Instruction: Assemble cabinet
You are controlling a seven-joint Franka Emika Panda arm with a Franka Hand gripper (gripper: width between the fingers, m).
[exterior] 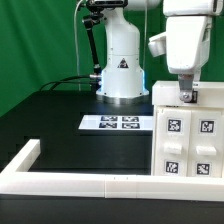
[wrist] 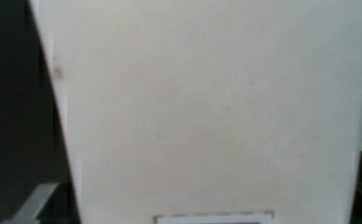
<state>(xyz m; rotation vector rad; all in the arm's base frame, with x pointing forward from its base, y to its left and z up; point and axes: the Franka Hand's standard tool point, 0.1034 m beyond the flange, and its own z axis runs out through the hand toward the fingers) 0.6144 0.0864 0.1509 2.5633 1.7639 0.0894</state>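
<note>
Here, cabinet (exterior: 190,130) bearing black-and-white marker tags, no legible writing

Marker board (exterior: 121,122) flat on black table (exterior: 50,115), white rail (exterior: 90,184) edging it, green backdrop (exterior: 40,40)

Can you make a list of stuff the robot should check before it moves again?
1. Is the hand over the cabinet? Ok: it sits at the cabinet's top edge.
2. Is the hand open or shut? Ok: the fingers are open.
3. Does the wrist view show the hold? Not ok: a plain white cabinet face fills it.
4. Is the cabinet apart from the marker board? Not ok: no dark table shows between them.
5. Is the cabinet clear of the rail? Cannot tell: they meet at the exterior view's right edge.
</note>
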